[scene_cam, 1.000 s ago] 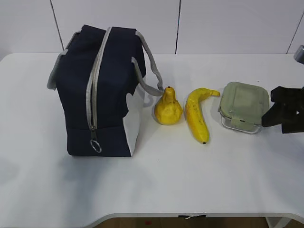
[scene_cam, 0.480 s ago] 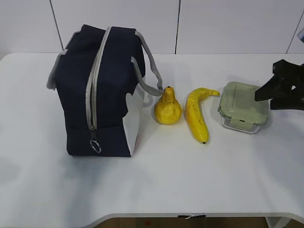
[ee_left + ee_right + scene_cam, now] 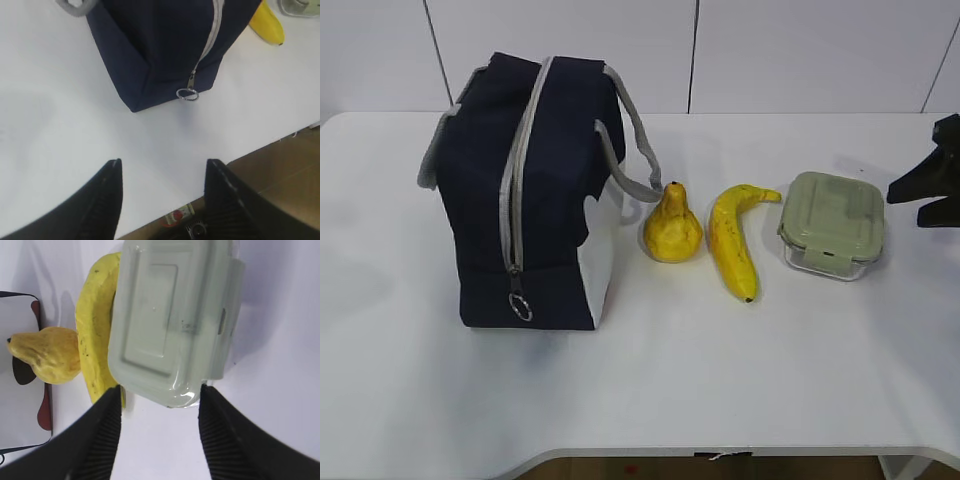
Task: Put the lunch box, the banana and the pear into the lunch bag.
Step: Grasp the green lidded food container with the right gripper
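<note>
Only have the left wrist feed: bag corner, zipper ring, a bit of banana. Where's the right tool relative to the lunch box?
Observer: The right tool hangs above the lunch box, fingers open, nothing held. In the exterior view it sits at the right edge, beyond the box.
Operator: Lid on?
Observer: Yes, the pale green lid sits on top of the box.
Operator: Pear?
Observer: The pear stands on the table between the lunch bag and the banana.
Operator: Bag open at the top?
Observer: No. The exterior view shows the zipper closed from the top down to its ring pull.
</note>
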